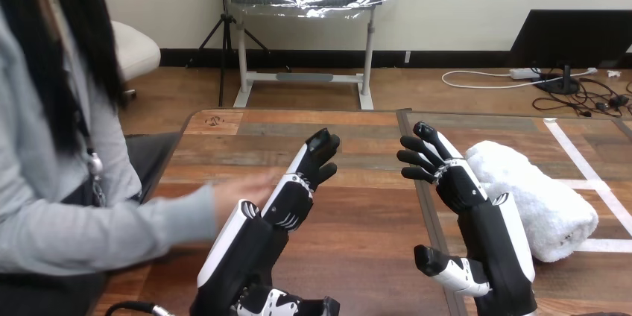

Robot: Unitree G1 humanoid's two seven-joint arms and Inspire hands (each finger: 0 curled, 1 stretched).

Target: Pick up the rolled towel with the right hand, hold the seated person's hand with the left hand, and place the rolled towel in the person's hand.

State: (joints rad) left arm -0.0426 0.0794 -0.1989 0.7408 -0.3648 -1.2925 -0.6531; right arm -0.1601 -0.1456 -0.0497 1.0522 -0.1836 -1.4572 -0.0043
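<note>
— Where is the towel (pixel 548 208)?
— Rolled, white, lying on the table (pixel 358 219) at its right side, across strips of white tape (pixel 574 156).
— Does the right hand (pixel 469 197) have it?
— No. That hand stands upright just left of the towel, fingers spread and relaxed, thumb out, grasping nothing. It is close to the roll; I can't tell whether they touch.
— And the left hand (pixel 294 197)?
— Raised over the table's middle, fingers fairly straight, nothing in it.
— The person's hand (pixel 242 191)?
— Reaching in from the left, blurred, right beside the left hand. No robot fingers curl round it; contact I can't judge.
</note>
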